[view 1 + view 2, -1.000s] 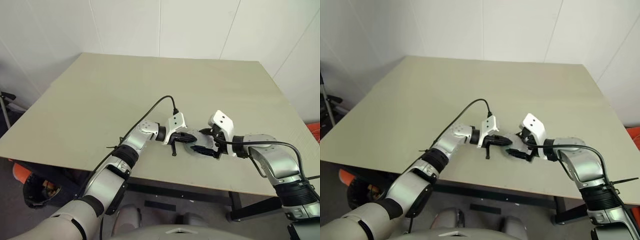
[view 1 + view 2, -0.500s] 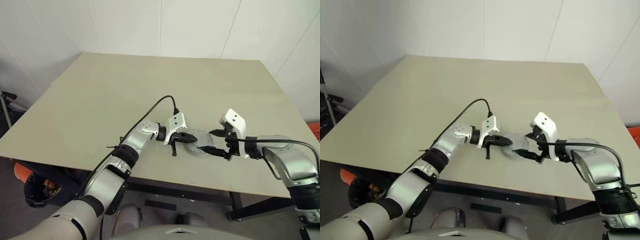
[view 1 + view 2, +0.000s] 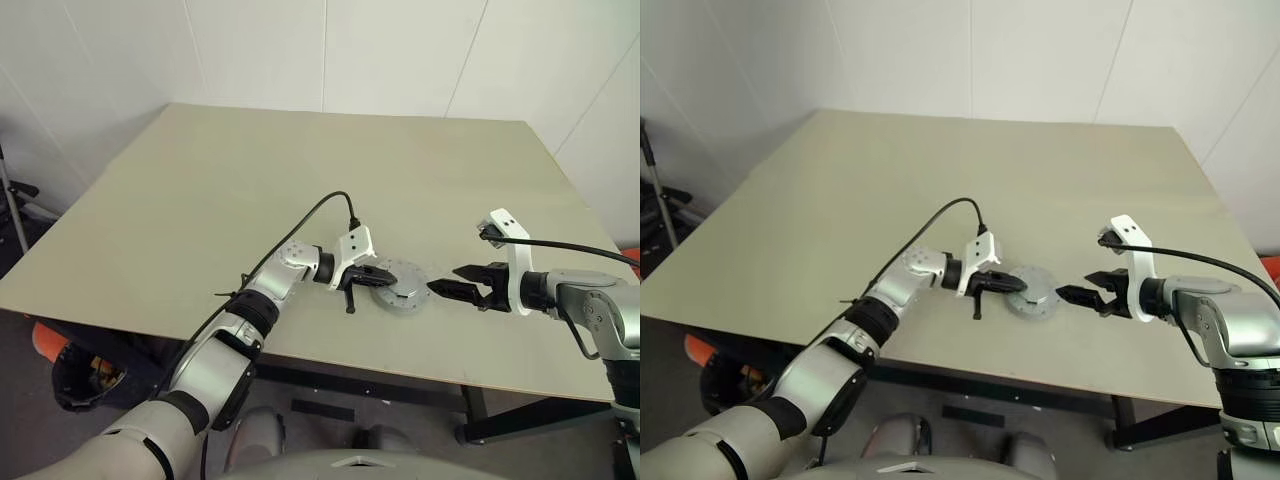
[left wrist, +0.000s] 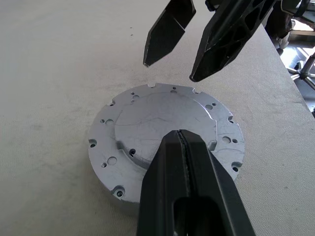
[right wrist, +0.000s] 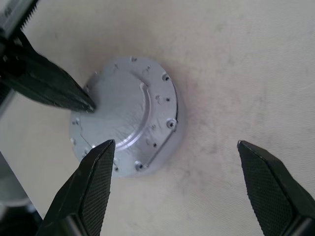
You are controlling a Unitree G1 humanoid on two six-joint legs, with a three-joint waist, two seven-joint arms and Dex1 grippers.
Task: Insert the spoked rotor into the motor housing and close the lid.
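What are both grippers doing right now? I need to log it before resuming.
Left gripper: shut, empty, fingertips over the closed lid.
Right gripper: open, empty, apart from the lid.

**Closed housing between the two tools**

The motor housing (image 3: 402,284) sits on the tabletop (image 3: 300,180) near its front edge, the lid (image 4: 162,123) on top of it; the left tool (image 3: 383,279) rests on its left side — the right tool (image 3: 447,289) hangs just off to its right, apart from it.
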